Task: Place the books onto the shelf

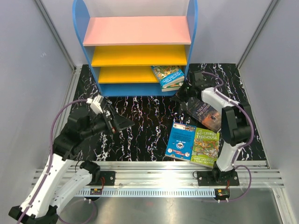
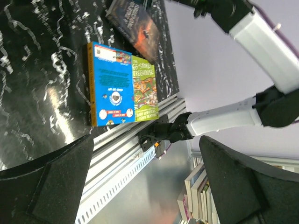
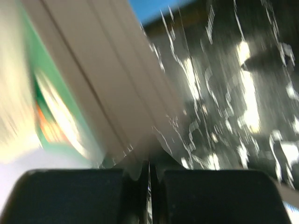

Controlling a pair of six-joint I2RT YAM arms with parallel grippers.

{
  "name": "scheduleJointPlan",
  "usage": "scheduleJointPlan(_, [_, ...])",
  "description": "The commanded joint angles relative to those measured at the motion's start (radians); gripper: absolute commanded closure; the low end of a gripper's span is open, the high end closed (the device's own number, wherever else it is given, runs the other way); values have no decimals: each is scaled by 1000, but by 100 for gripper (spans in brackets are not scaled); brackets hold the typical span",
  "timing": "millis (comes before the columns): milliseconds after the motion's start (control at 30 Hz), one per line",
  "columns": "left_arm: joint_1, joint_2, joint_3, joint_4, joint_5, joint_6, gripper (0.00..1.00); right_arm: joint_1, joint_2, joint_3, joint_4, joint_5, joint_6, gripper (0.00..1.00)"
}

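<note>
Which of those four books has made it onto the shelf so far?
The teal illustrated book, lying at the right end of the shelf's lower yellow board. The dark book, the blue book and the lime-green book lie on the table.

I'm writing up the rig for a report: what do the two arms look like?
The left arm and right arm have white links and black joints. A purple cable loops along each. The left gripper and right gripper are black, with broad fingers.

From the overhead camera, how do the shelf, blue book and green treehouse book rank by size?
1. Shelf, by far largest.
2. Blue book and green treehouse book look about alike; I won't rank them.
</note>
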Motion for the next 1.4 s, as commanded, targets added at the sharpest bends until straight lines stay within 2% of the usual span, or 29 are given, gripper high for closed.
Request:
scheduleJointPlan(0, [3, -45, -15, -125, -57, 23, 1, 12, 85, 142, 87, 40, 43, 100])
scheduleJointPlan(200, [1, -87, -8, -205, -75, 60, 1, 12, 233, 309, 102, 69, 107, 100])
scheduleJointPlan(433, [3, -84, -12, -225, -70, 89, 1, 12, 310, 399, 128, 84, 184, 100])
scheduleJointPlan(533, [3, -76, -17, -216, -67, 92, 1, 12, 262, 335, 147, 80, 190, 100])
scheduleJointPlan(700, [3, -62, -38, -185, -128, 84, 1, 12, 25, 94, 152, 89, 152, 100])
scheduleJointPlan(833, [1, -18, -34, -165, -167, 107, 1, 9, -207, -34, -13, 150, 57, 98])
scheduleJointPlan(867, [1, 20, -32, -162, -169, 130, 1, 10, -302, -66, -57, 190, 46, 93])
scheduleJointPlan(900, [0, 42, -34, -157, -170, 138, 1, 10, -345, -83, -100, 208, 38, 67])
scheduleJointPlan(1000, [-39, 128, -67, -93, -161, 158, 1, 10, -498, -149, -301, 276, 33, 22])
scheduleJointPlan(1033, [-77, 155, -83, -70, -168, 155, 1, 10, -531, -170, -394, 288, 47, 17])
scheduleJointPlan(1133, [-207, 292, -98, 37, -227, 149, 1, 10, -638, -300, -497, 281, 85, 14])
scheduleJointPlan(1233, [-298, 468, -127, 196, -216, 111, 1, 10, -727, -431, -520, 252, 121, 15])
scheduleJointPlan(1267, [-310, 517, -144, 309, -198, 68, 1, 10, -761, -477, -514, 239, 124, 15])
scheduleJointPlan(1367, [-364, 675, -132, 477, -156, -8, 1, 10, -779, -529, -517, 230, 121, 16])
